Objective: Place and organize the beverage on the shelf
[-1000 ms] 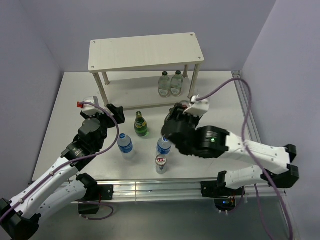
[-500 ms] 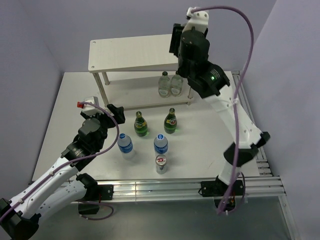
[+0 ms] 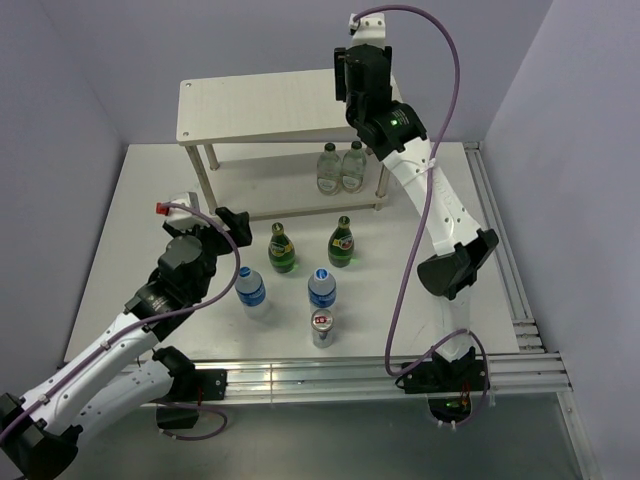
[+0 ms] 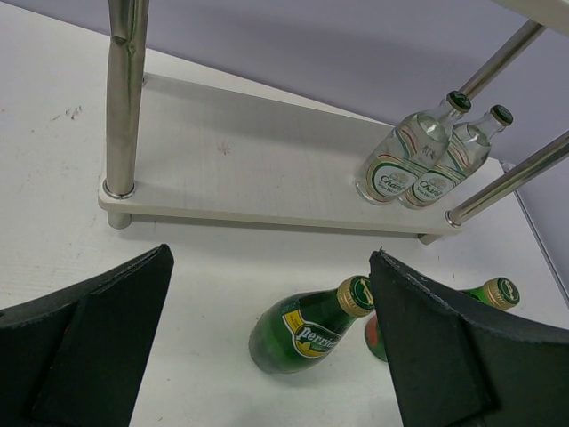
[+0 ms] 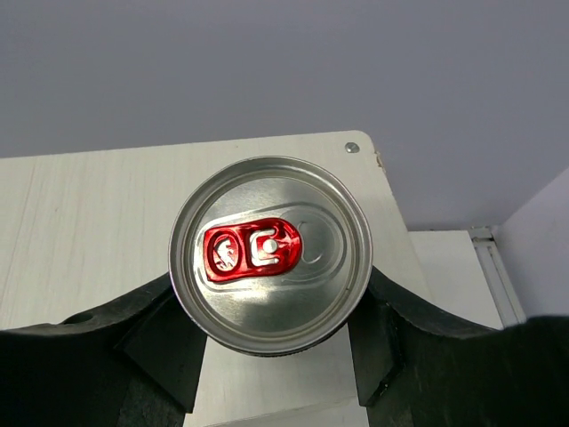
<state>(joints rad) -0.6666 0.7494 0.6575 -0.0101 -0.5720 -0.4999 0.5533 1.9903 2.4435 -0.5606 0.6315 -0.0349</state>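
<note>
Whereas a second ago the right arm was parked low over the middle of the table [image 3: 150,200], with one of the green bottles [image 3: 341,243] hidden behind it, it's now been swung way up to the top centre of the overhead frame, over the right end of the shelf [image 3: 280,100]. Half a second back it was already up there, and only a small nudge leftward can be seen since. So the carry looks pretty much done. What's left for this one is judged to be the set-down and the letting go.

A slim can [image 5: 270,253] is clamped in the right gripper [image 5: 271,347], with a finger pressed against each side, as shown in the right wrist view. It's held over the shelf's top board, near the corner with the screw at the upper right of that frame. Whether its base is already resting on the board can't be told, tbh.

The can is kept upright: long axis vertical, lid aimed straight at the wrist camera, red pull tab laid toward the left of frame.

The left gripper [image 3: 232,225] is spread wide with nothing in it. It's hung low at the left of the overhead frame and aimed at the lower tier, where two clear glass bottles [image 3: 340,167] are parked. Left on the table are the green bottles, two blue-capped bottles [image 3: 251,288] and a second can [image 3: 322,328].
</note>
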